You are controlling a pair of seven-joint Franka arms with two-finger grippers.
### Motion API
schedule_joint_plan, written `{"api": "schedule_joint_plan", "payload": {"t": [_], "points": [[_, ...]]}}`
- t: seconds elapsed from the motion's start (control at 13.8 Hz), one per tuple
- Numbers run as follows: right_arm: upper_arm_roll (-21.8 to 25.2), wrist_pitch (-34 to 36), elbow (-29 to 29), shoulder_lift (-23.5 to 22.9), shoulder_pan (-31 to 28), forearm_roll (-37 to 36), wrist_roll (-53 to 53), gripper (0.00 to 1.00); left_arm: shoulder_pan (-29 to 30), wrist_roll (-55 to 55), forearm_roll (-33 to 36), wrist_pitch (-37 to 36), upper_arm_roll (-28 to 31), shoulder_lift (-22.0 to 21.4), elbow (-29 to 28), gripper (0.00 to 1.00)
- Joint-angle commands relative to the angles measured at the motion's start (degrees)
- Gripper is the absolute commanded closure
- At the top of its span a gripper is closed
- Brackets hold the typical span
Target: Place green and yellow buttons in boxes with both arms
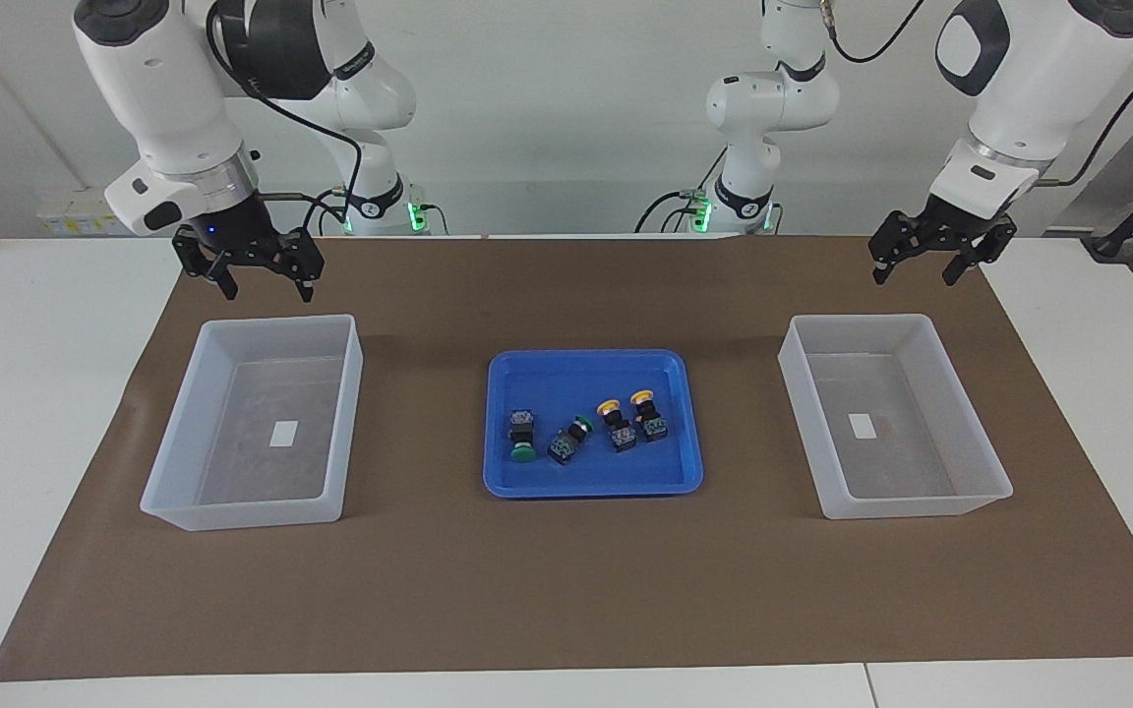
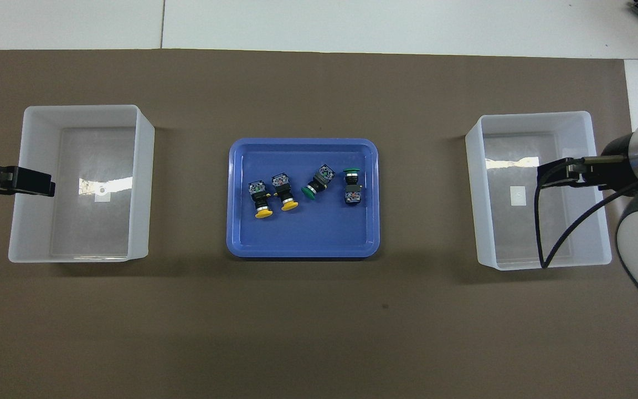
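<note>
Blue tray (image 1: 593, 484) sits mid-table on the brown mat (image 1: 566, 590), between the two boxes.

All four buttons lie on their sides in the tray, in a loose row:
- two yellow-cap buttons (image 1: 617, 425) (image 1: 647, 415) side by side, just apart, toward the left arm's end of the tray, caps pointing toward the robots
- green-cap button (image 1: 567, 440) next to them, tilted diagonally
- second green-cap button (image 1: 521, 436) at the right arm's end of the row, cap pointing away from the robots

Box at the left arm's end (image 1: 894, 418): whitish translucent, white sticker on the floor, nothing else inside. Box at the right arm's end (image 1: 259, 423): same, only its sticker.

Left gripper (image 1: 920, 262): up in the air high over its box, midway front to back, fingers spread, released, holding nothing. Overhead view shows it at the outer edge of that box (image 2: 28, 183).

Right gripper (image 1: 267, 283): up in the air high over its box, midway front to back, fingers spread, released, holding nothing. Overhead view shows it over the outer half of that box (image 2: 560, 170).

Both well apart from the tray, neither touches a button.
</note>
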State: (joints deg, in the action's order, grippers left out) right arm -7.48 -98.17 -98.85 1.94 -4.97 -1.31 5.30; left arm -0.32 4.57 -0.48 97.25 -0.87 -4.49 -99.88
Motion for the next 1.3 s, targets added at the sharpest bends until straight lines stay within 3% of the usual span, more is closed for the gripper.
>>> {"api": "schedule_joint_plan", "payload": {"t": [0.0,0.58,1.23], "points": [[-0.26,0.88,0.15,0.16,-0.57,1.13,-1.53,0.00,-0.56,0.09,1.36,0.22,0.08,-1.93,-1.98,0.00],[-0.26,0.88,0.15,0.16,-0.57,1.13,-1.53,0.00,-0.64,-0.69,1.27,0.22,-0.18,-2.01,-2.16,0.00],[-0.26,0.88,0.15,0.16,-0.57,1.04,-1.53,0.00,-14.25,-24.75,-1.98,9.52,-0.36,-0.43,-7.33,0.00]]}}
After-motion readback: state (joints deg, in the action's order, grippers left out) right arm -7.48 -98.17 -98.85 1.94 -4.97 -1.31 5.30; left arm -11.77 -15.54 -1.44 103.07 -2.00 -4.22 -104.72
